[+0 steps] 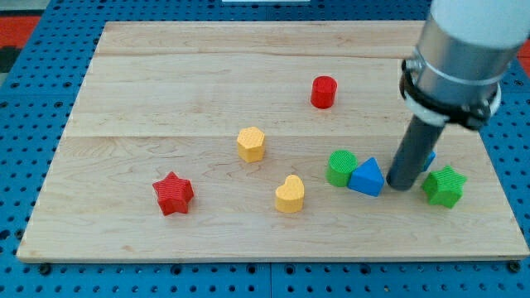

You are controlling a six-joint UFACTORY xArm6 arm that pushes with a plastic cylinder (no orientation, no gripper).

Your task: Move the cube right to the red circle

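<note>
Nearest the camera sits the wooden surface's front edge, and just behind it the yellow heart and the red star, well apart from each other. No brand, label or writing can be read anywhere in the view.

My arm comes in from the view's top right, a wide grey cylinder with a black collar, and the dark rod drops from it almost upright, leaning a little toward the view's left at its foot. My tip rests on the surface in the gap between the blue triangular block on its left and the green star on its right. It stands just beside the blue triangular block; whether the 2 touch I cannot tell. As a tool the rod has nothing that opens or closes, and it holds no block.

A second blue block shows as a sliver behind the rod, mostly hidden, so its shape cannot be made out; it may be the cube. A green block, rounded in outline, touches the blue triangular block's left side.

The red cylinder stands alone toward the view's top, well apart from this cluster. The yellow hexagon lies near the middle of the surface.
</note>
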